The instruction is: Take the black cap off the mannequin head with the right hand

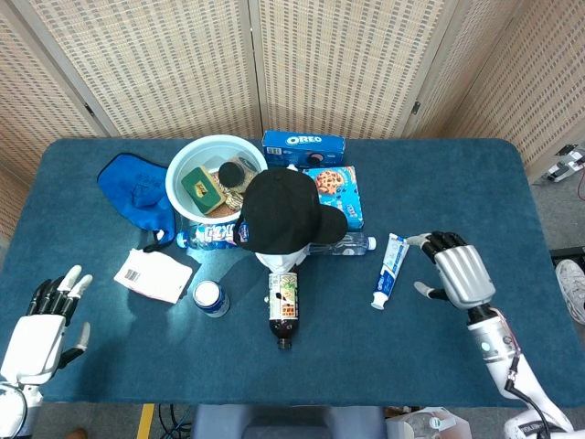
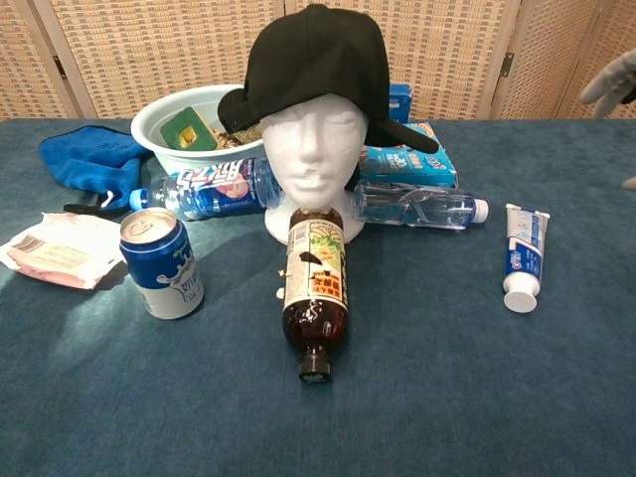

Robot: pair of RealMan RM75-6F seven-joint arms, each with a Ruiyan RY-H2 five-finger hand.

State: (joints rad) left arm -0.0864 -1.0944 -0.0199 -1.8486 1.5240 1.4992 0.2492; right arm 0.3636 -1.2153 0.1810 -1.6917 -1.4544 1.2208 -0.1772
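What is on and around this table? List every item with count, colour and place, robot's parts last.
black cap: 1, black, on the mannequin head
mannequin head: 1, white, table centre
brown bottle: 1, lying in front of the head
clear bottles: 2, lying beside the head
can: 1, blue-white, front left
toothpaste tube: 1, white-blue, right
bowl: 1, white, holds small items
Oreo box: 1, blue, rear
cookie box: 1, blue
blue cloth: 1, left
white packet: 1, left
left hand: empty, front left
right hand: empty, beside the tube
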